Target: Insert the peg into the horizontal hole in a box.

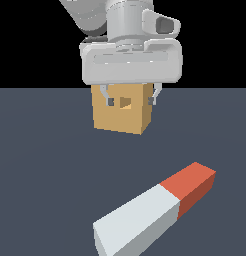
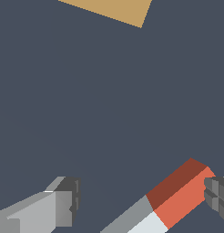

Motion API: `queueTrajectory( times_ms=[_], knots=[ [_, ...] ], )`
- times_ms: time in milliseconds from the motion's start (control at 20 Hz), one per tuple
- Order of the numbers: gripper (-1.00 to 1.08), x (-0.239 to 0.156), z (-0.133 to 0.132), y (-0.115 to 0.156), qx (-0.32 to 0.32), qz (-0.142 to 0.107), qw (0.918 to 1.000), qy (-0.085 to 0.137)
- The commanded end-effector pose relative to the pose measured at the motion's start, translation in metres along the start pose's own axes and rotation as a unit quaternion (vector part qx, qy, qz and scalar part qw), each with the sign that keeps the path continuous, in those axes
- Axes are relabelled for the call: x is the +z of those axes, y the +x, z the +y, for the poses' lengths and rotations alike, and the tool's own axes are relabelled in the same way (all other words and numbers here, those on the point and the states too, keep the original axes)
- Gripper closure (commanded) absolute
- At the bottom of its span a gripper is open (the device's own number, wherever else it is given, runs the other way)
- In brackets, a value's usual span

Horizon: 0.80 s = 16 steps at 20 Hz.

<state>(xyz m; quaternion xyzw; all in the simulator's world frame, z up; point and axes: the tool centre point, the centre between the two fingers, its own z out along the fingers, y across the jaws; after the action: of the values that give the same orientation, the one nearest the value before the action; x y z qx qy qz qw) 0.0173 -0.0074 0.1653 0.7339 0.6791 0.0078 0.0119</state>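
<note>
One peg point(image 1: 154, 210) lies on the floor — a single bar in two colour sections, one white and one red-orange. One tan box point(image 1: 123, 112) stands there, with one square hole point(image 1: 125, 102) showing in its face. One gripper point(image 1: 131, 100) hangs over the scene — two fingers point(image 2: 50, 209), both visible in the wrist view.

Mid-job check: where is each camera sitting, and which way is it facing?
Exterior view: off the arm, low over the floor, facing the box and its hole; the peg lies nearest; the gripper hangs open in front of the box.
Wrist view: on the wrist, looking down between the fingers at the floor, peg and a box corner.
Shared: peg, box, gripper.
</note>
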Motion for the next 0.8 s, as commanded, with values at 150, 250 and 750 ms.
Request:
queueTrajectory(
  times_ms=[150,250,750],
  knots=[
    [-0.92,0.014,0.013,-0.021,0.066,-0.001,0.9978,0.002],
    [-0.92,0.022,0.018,-0.032,0.098,-0.002,0.9952,0.003],
    [-0.92,0.065,0.034,-0.104,0.295,-0.004,0.9554,0.009]
  ],
)
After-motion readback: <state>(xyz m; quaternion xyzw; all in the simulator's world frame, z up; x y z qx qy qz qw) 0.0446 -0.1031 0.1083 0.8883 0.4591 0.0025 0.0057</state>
